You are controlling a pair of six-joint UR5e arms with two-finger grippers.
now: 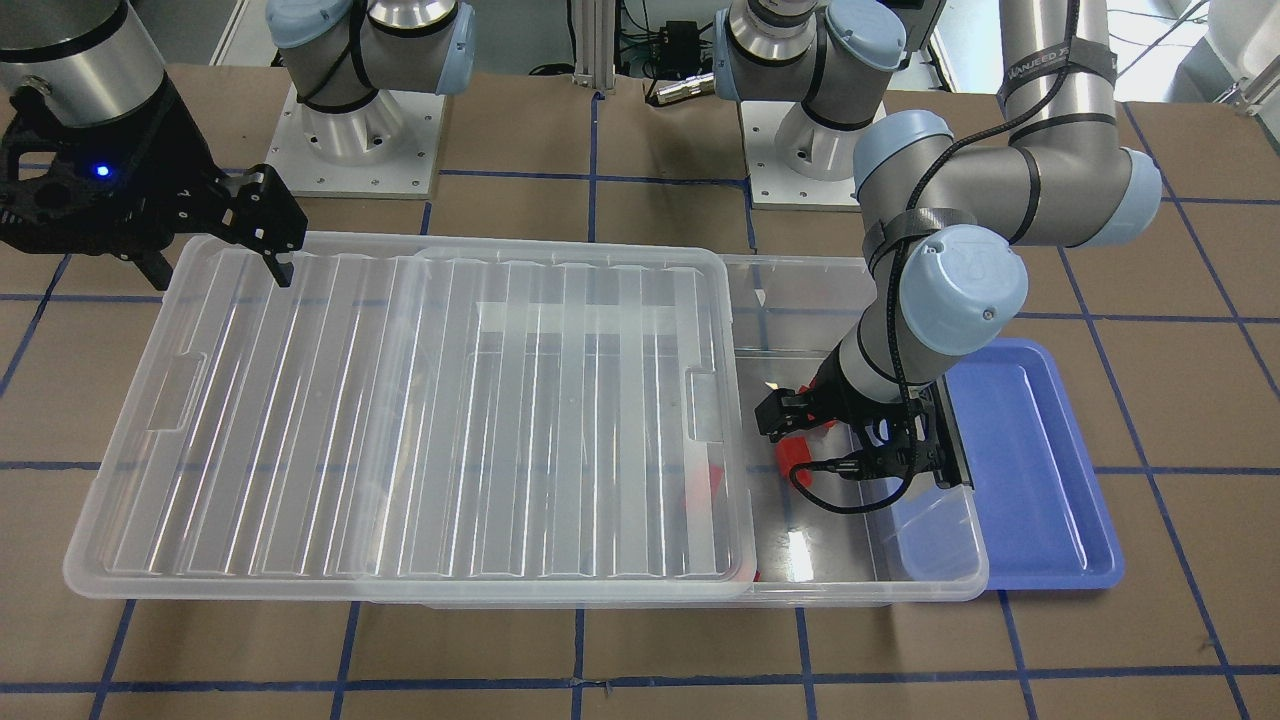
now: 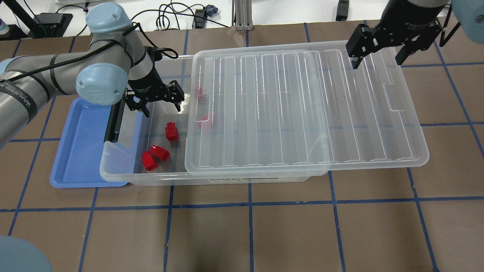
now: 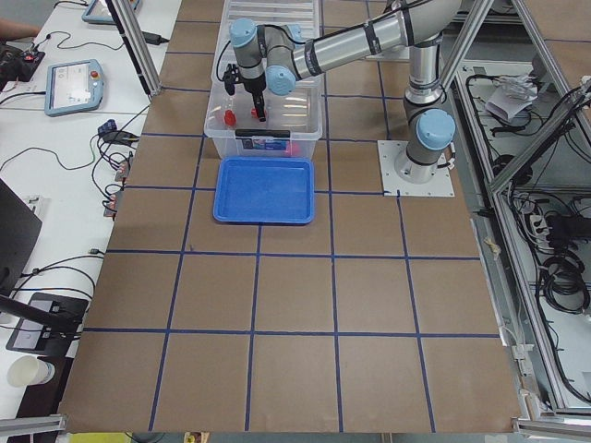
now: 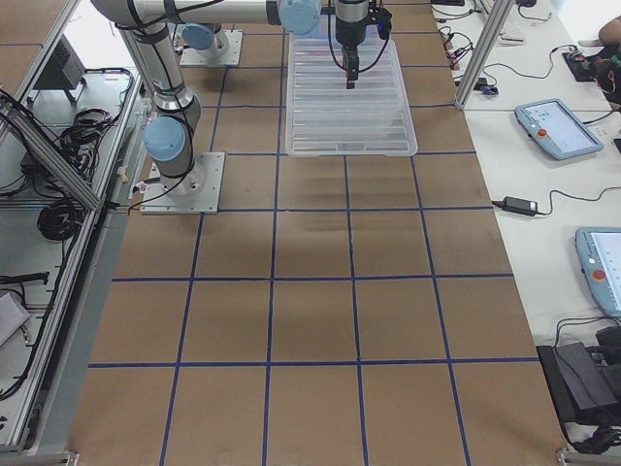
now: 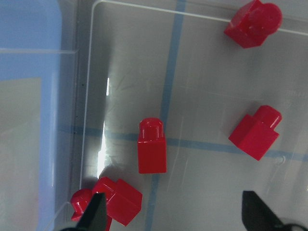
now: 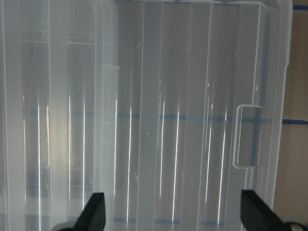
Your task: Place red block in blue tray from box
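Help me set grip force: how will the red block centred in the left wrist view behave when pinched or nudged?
The red block looks like rigid moulded plastic, so it probably won't deform. Small, so likely light. Its flat sides suggest it would slide on the glossy floor of the box rather than roll.

Robotics lab: teach pendants [image 4: 553,128], aluminium framing [image 4: 483,53] and cables [image 3: 563,268] beside tape-gridded table [image 4: 310,320].

Ribbed transparent lid [image 2: 302,109] covers most of large clear plastic bin [image 2: 159,178]; top access only at uncovered end nr shallow blue plastic tray [image 2: 81,143]. Three small red plastic blocks [image 2: 172,132] lie in opening; two more under lid edge, blocked.
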